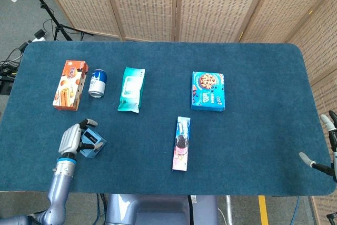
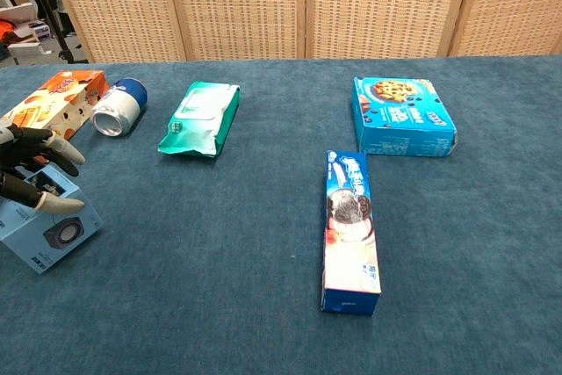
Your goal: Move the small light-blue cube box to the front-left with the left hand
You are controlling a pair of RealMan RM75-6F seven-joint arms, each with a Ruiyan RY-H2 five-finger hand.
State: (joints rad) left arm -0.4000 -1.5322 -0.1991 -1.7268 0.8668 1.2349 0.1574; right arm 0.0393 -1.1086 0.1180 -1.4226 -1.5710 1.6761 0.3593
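Observation:
The small light-blue cube box (image 1: pixel 95 144) (image 2: pixel 51 229) sits on the blue table near the front-left corner, turned slightly askew. My left hand (image 1: pixel 70 139) (image 2: pixel 25 173) grips it from the left: fingers curl around its far side and the thumb presses its near face. At the table's front-right edge my right hand (image 1: pixel 330 146) shows only in the head view, fingers apart and holding nothing.
An orange snack box (image 1: pixel 70 84), a blue can (image 1: pixel 97 82) and a teal wipes pack (image 1: pixel 131 89) lie behind the cube. A slim cookie box (image 1: pixel 181 143) and a blue cookie box (image 1: pixel 208 91) lie to the right. The table's front edge (image 1: pixel 158 192) is close.

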